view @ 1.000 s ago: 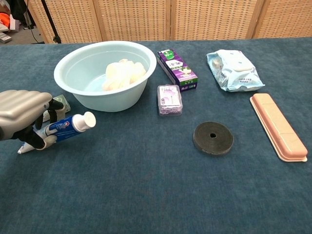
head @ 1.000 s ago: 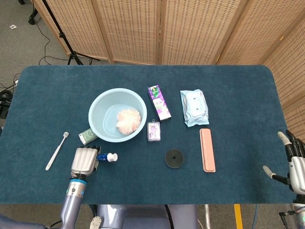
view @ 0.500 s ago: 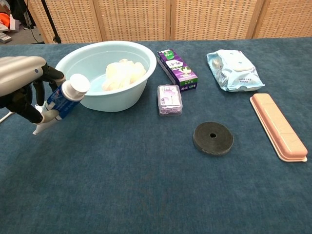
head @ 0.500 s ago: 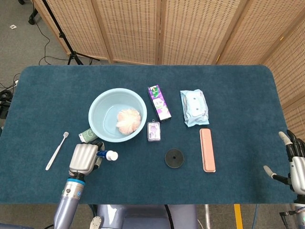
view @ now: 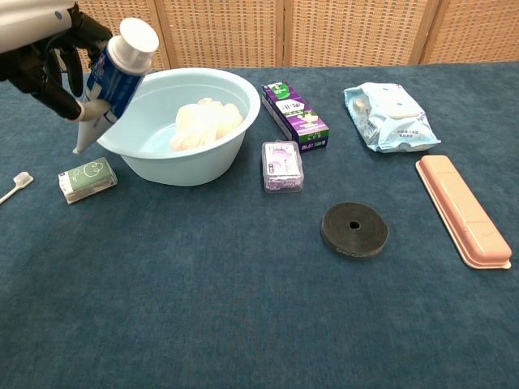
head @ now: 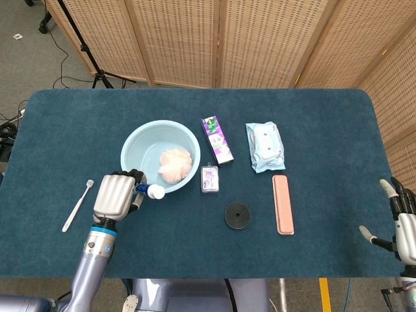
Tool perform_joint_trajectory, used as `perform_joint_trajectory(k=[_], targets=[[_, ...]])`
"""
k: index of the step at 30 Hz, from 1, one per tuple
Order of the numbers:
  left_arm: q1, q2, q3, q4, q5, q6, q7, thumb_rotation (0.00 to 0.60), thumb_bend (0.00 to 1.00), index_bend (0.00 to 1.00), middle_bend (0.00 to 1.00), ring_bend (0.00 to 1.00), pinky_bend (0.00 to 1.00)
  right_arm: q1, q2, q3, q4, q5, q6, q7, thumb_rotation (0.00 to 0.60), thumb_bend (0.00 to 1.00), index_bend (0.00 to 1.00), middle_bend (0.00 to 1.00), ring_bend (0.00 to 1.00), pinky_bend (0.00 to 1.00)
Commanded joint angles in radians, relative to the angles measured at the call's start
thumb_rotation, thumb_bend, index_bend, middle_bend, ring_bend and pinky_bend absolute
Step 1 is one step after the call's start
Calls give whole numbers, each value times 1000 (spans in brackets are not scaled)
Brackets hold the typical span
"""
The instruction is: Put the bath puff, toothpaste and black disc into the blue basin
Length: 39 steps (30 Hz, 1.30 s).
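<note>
Now: toothpaste at the basin's edge

The left hand (view: 40,44) grips the toothpaste (view: 113,73) tilted, cap up, just beside the blue basin (view: 235,89), which lies to its right holding the bath puff (view: 207,121). The right hand (head: 403,224) hangs open, well apart; the black disc (view: 353,228) lies on the desk (view: 243,308).

Dark blue cloth-covered table (head: 312,130); light blue plastic basin (head: 142,151) left of centre; purple carton (head: 217,139), small clear purple case (head: 210,179) beside it; black disc (head: 238,215) toward front edge; wipes pack (head: 264,146), pink case (head: 282,203) right; green soap packet (view: 87,179), white toothbrush (head: 77,205) near left edge.
</note>
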Motion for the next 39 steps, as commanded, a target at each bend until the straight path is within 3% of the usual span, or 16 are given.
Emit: perform_joint_trajectory(k=[1,11,21,24,28,31,39], targets=[[-45,18,-57,38,-44,-37,12,600,551,870,508,514,509,1,-2,-1,3,3,-3,0,600,204,60,0,0,0],[-173,-41,-165,282,-143,-157,-22,600,540,870,508,514,509,11,-18,4,43,53,-49,7,600,204,60,0,0,0],[-260,-169,-173,599,-187,-274,-120,600,489,858,479,478,509,16,-27,8,69,80,-73,18,600,205,60,0,0,0],[-272,-196,-163,659,-190,-320,-163,600,436,746,296,303,473,18,-30,9,76,88,-79,16,600,205,60,0,0,0],[-276,-200,-152,676,-205,-367,-196,600,360,502,45,80,257,21,-36,8,83,94,-89,8,600,203,60,0,0,0],[-273,-192,-143,674,-201,-377,-213,600,317,387,0,20,193,22,-40,7,84,91,-89,0,600,204,60,0,0,0],[-234,-114,-131,587,-199,-350,-238,600,265,290,0,0,140,20,-38,5,73,81,-82,-13,600,205,60,0,0,0]])
